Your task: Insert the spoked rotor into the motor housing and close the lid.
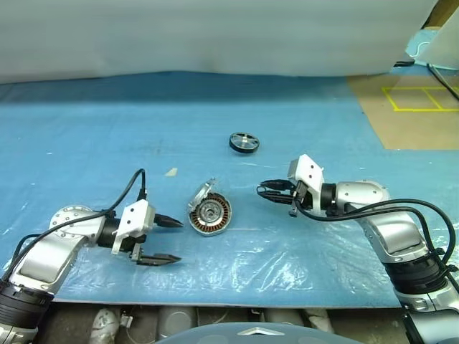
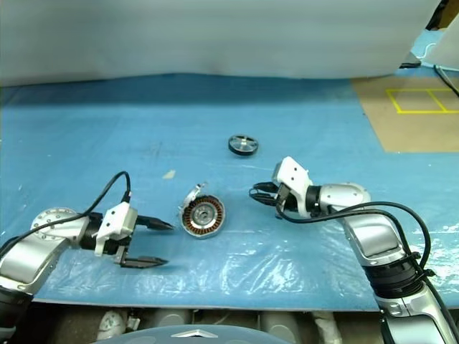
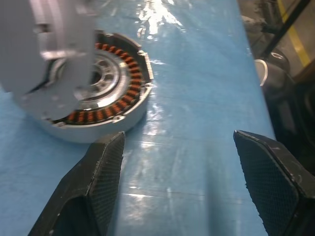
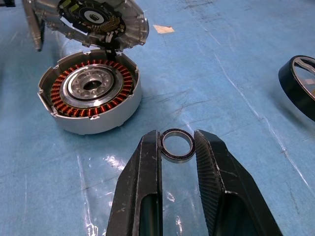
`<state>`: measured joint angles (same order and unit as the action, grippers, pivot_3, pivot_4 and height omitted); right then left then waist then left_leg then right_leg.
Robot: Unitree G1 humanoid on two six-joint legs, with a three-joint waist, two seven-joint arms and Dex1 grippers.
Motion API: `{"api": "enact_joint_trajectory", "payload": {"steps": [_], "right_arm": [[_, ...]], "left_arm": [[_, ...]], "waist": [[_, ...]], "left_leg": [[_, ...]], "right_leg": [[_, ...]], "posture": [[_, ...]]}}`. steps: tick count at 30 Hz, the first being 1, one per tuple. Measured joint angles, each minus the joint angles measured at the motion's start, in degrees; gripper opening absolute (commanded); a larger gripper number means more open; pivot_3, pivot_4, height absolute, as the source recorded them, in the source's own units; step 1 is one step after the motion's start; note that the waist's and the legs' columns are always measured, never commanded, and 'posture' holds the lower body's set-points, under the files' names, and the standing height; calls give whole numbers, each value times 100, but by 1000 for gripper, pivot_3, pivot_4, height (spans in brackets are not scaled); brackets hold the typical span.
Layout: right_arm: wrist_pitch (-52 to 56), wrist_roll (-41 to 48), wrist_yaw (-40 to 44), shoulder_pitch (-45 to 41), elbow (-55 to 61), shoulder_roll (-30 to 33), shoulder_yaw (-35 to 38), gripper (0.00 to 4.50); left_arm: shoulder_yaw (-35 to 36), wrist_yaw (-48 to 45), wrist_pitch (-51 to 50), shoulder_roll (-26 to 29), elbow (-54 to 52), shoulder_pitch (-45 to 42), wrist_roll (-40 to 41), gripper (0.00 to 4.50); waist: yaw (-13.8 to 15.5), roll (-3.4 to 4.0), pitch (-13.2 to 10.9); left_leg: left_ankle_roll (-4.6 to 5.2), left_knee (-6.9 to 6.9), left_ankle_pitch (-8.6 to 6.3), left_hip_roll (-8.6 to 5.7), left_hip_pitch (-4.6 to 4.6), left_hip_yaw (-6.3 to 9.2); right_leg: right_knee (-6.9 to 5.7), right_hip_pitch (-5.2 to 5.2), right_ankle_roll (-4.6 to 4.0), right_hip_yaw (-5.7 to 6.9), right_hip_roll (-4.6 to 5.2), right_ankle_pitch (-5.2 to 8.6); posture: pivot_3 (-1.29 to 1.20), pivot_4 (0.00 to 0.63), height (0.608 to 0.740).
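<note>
The motor housing (image 1: pixel 212 214) lies near the middle of the blue table, its copper windings (image 4: pixel 91 91) showing around a silvery hub. The lid (image 1: pixel 200 193) stands tilted up against the housing's far left rim, seen from inside as lid (image 4: pixel 96 19). Farther back and apart lies the spoked rotor (image 1: pixel 244 142), flat, with its black rim. My left gripper (image 1: pixel 178 241) is open just left of the housing, nothing between its fingers (image 3: pixel 101 172). Right of the housing, my right gripper (image 4: pixel 177 137) is shut on a small thin black ring (image 4: pixel 177 160), held above the table.
A small pale scrap (image 1: pixel 171 172) lies left of the housing. A tan patch with yellow tape lines (image 1: pixel 419 107) lies on the table at its back right. A white sheet (image 1: pixel 215 36) closes off the back. The table's front edge (image 1: pixel 215 302) runs just below both arms.
</note>
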<state>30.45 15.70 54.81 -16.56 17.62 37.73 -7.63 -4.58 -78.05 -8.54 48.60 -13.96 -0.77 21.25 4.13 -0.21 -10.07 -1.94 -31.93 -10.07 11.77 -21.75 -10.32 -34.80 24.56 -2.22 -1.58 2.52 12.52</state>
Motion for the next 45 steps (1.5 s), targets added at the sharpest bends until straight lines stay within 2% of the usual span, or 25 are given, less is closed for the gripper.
{"api": "enact_joint_trajectory", "payload": {"steps": [5, 9, 18, 24, 29, 36, 42, 45], "right_arm": [[10, 7, -7, 5, 0, 88, 11, 563], [28, 25, -6, 159, 63, 283, 96, 563], [145, 129, -234, 326, 334, 313, 254, 563], [176, 147, -438, 584, 555, 312, 258, 563], [242, 189, -593, 687, 615, 308, 264, 563], [238, 195, -661, 690, 620, 307, 260, 563], [185, 176, -619, 615, 590, 296, 187, 563], [156, 150, -612, 596, 535, 294, 153, 563]], "left_arm": [[-258, 209, 345, -422, 28, -396, -229, 3713], [-487, 190, 1141, -438, 292, -895, -742, 3713], [-1583, -273, 1697, -807, 1010, -2352, -1538, 3713], [-1782, -558, 2368, -647, 1843, -2649, -1874, 3713], [-1778, -761, 2925, -564, 2204, -2744, -1820, 3713], [-1768, -919, 2946, -489, 2254, -2742, -1689, 3713], [-1429, -1031, 2219, -430, 2139, -2743, -1022, 3713], [-1293, -1181, 1815, -144, 1837, -2704, -815, 3713]], "waist": [[4, 0, 0], [6, 0, 1], [15, 2, 2], [16, 2, 2], [53, 3, 3], [75, 3, 3], [105, 3, 3], [113, 3, 3]], "left_leg": [[0, -16, 0, 1, 12, 1], [0, -19, 0, 1, 21, 4], [0, -30, 1, -2, 27, 4], [-1, -31, 2, -1, 29, 5], [-1, -37, 1, -7, 28, 6], [-1, -38, 1, -5, 30, 5], [-1, -43, 2, -5, 31, 2], [-1, -43, 1, -4, 31, 2]], "right_leg": [[-4, -22, 0, 3, 1, 0], [-6, -32, 0, 4, 1, 0], [-23, -35, 0, 3, 5, -1], [-27, -34, 0, 4, 4, -1], [-31, -35, 0, 4, 14, -1], [-41, -34, -1, 4, 14, -1], [-47, -33, -1, 4, 13, 0], [-47, -32, -2, 4, 13, 0]], "posture": [[0, 150, 740], [0, 150, 740], [0, 150, 740], [0, 150, 740], [0, 150, 740], [0, 150, 740], [0, 150, 740], [0, 150, 740]]}}
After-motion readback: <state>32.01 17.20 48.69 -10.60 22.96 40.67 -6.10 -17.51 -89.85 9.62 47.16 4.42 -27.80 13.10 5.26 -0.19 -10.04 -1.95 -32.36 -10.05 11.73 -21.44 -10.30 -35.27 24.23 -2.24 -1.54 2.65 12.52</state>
